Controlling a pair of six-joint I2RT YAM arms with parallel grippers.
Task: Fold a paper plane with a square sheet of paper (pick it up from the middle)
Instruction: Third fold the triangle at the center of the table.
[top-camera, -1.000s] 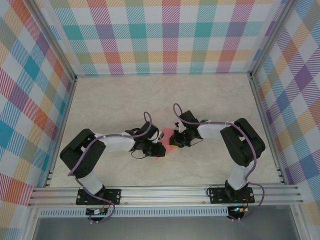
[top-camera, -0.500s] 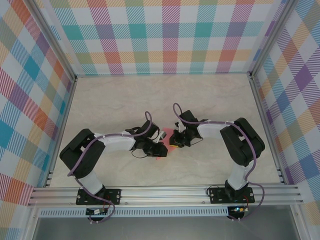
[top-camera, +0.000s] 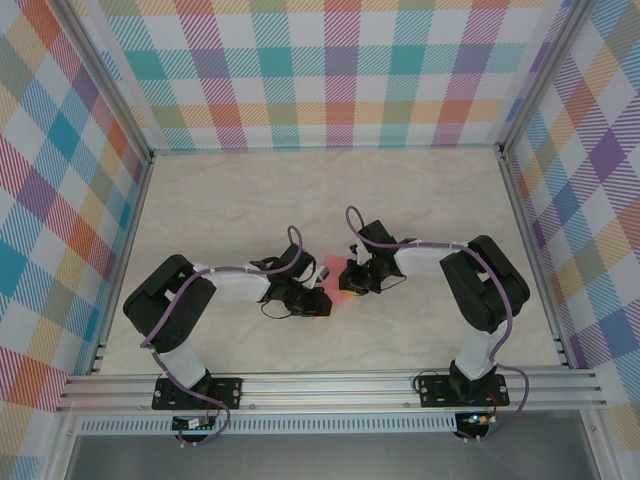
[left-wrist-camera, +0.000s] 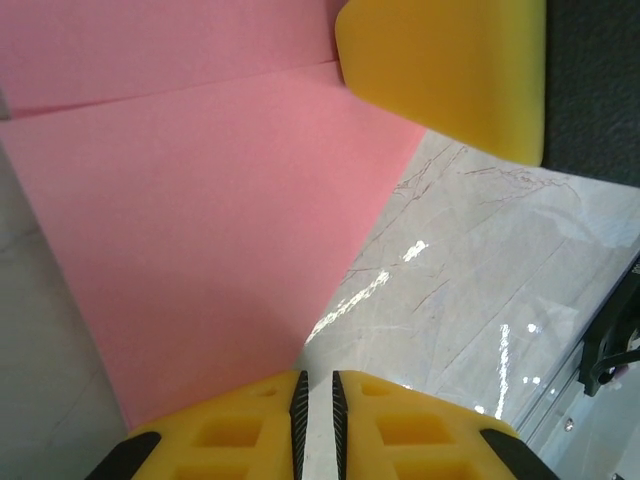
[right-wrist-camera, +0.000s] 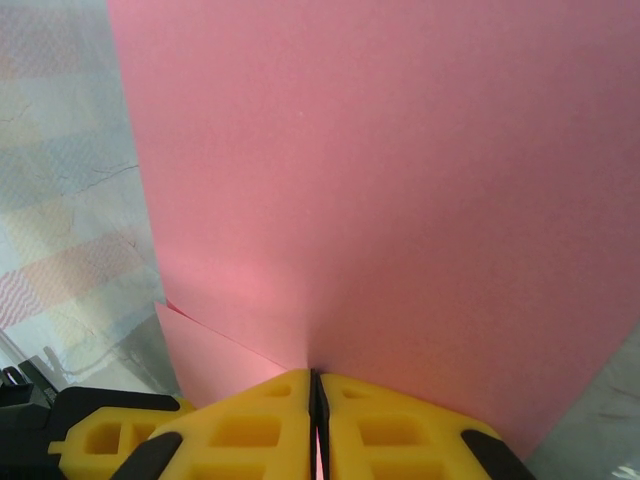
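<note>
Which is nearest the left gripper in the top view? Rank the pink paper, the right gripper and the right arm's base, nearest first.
1. The pink paper, right at the tips of the left gripper, on their right.
2. The right gripper, just across the paper, on the right.
3. The right arm's base, far off at the near right edge.

The square sheet of paper (plain salmon-pink, unmarked) carries one straight crease and sits near the desk's middle, slightly toward 6 o'clock
</note>
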